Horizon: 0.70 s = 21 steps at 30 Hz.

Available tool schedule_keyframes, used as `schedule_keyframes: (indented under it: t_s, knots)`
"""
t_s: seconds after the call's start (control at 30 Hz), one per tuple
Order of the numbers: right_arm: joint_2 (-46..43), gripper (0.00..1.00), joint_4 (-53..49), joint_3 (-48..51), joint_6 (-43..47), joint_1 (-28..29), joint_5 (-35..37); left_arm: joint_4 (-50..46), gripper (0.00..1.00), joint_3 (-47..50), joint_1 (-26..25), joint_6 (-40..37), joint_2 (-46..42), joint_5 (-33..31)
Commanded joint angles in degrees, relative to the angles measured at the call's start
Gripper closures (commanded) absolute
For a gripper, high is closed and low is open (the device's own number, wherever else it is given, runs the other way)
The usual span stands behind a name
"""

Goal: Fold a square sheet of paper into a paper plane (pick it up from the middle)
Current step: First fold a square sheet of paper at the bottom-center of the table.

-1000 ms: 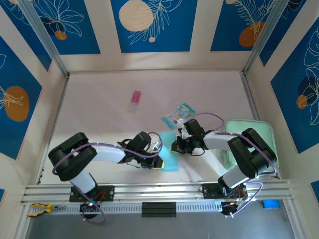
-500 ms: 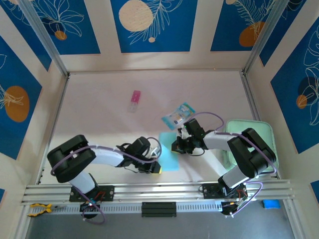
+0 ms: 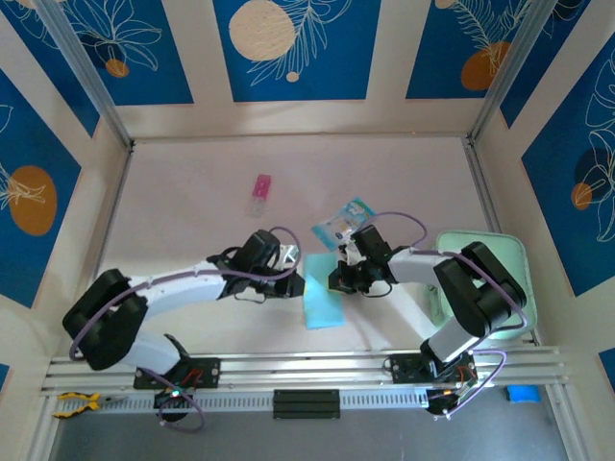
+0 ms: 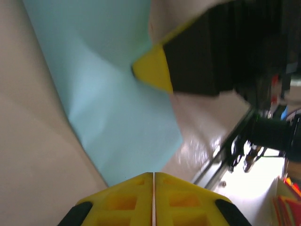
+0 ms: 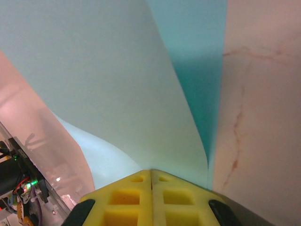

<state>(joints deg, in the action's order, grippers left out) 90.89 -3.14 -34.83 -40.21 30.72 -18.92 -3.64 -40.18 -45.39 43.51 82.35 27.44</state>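
The square sheet of paper (image 3: 324,305) is light blue and lies as a long narrow creased strip between the two grippers. My right gripper (image 3: 338,280) sits at its right edge. In the right wrist view this gripper (image 5: 151,170) is shut on the sheet (image 5: 117,70), and a flap curves up from the jaws. My left gripper (image 3: 291,281) is just left of the strip's left edge. In the left wrist view its jaws (image 4: 154,175) are shut, with the sheet (image 4: 117,103) lying flat beyond the tips. The right gripper's yellow fingertip (image 4: 153,73) rests on the sheet there.
A teal-and-clear packet (image 3: 343,224) lies just beyond the sheet. A pink item (image 3: 260,195) sits farther back on the left. A mint-green tray (image 3: 500,259) lies on the right, partly under the right arm. An aluminium rail (image 3: 307,367) runs along the near edge.
My left gripper has moved from the sheet's near end away from the rail, and now sits beside the left edge. The sheet looks narrower and mostly uncovered. The right gripper has held still.
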Motion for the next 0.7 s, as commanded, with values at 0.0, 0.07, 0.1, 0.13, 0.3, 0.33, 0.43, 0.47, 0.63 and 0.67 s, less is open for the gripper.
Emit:
schedule_keyframes:
  t_s: [0.0,0.07,0.1,0.13,0.3,0.33,0.43,0.47,0.63,0.67]
  knots:
    - [2.60,1.00,-4.73,-0.40,2.30,0.39,2.12,0.00,0.89,-2.97,1.27,-2.55,4.99,2.14]
    - [2.80,1.00,-5.17,-0.75,2.28,0.40,2.22,2.24,0.89,-3.84,1.83,-2.25,7.83,3.41]
    - [2.71,1.00,-5.27,-0.64,2.17,0.39,2.24,3.37,0.89,-4.26,1.90,-2.05,9.06,4.08]
    - [2.56,1.00,-5.21,-0.60,2.05,0.39,2.22,4.33,0.89,-4.66,1.93,-2.09,9.97,4.75]
    - [2.07,1.00,-5.21,-0.20,1.80,0.38,2.26,4.67,0.88,-5.13,2.43,-3.55,13.39,3.33]
    - [2.07,1.00,-5.25,0.01,1.71,0.40,2.25,5.07,0.89,-4.77,2.62,-3.75,14.39,3.49]
    - [1.88,1.00,-5.19,0.45,1.30,0.56,2.22,6.12,0.89,-2.43,2.70,-4.56,16.53,2.77]
    - [1.83,1.00,-5.05,0.63,1.27,0.63,2.22,6.50,0.89,-1.51,2.71,-4.65,16.95,2.46]
    - [1.64,1.00,-5.00,1.14,0.92,0.89,2.48,7.20,0.89,1.66,2.72,-4.92,17.02,2.14]
    - [1.66,1.00,-5.03,1.14,0.91,0.92,2.58,6.85,0.89,1.32,2.69,-4.83,16.45,2.11]
